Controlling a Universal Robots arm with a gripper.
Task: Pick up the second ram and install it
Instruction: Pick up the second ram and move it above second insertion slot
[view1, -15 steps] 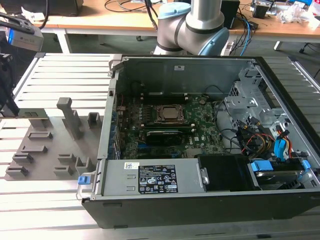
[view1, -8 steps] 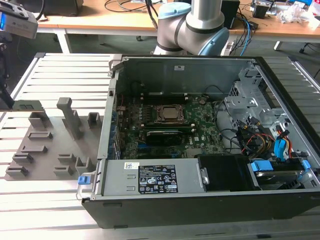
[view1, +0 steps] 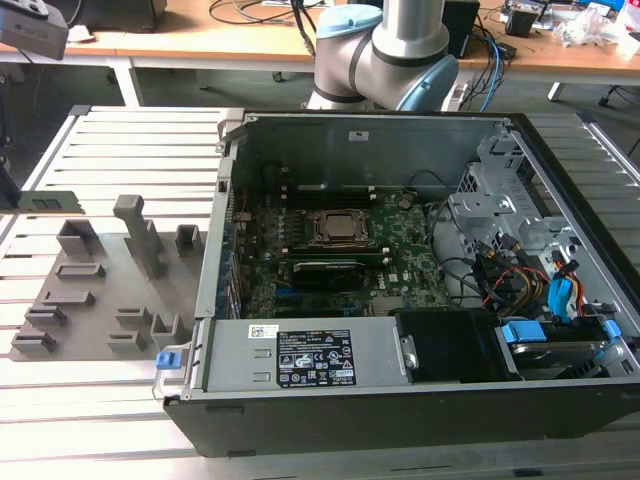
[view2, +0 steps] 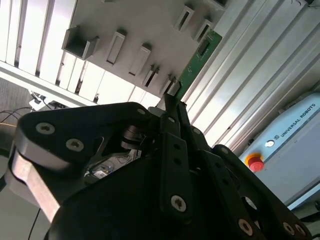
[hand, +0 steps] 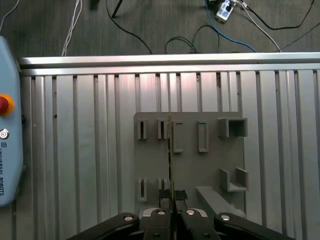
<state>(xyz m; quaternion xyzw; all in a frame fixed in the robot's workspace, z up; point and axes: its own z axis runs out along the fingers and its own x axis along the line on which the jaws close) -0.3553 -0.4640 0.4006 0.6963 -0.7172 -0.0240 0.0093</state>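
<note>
Claw pinches the second ram around the middle of its length, holding it at the edge of the grey holder plate. We judge the stick light, stiff, thin and fragile, best gripped on bare edges, never chips.

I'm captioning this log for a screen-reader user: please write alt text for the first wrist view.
The gripper is shut on the second ram, seen edge-on as a thin line running over a grey holder plate with slotted blocks. The plate lies on a ribbed aluminium table, where a pale pendant with a red button also rests.
</note>
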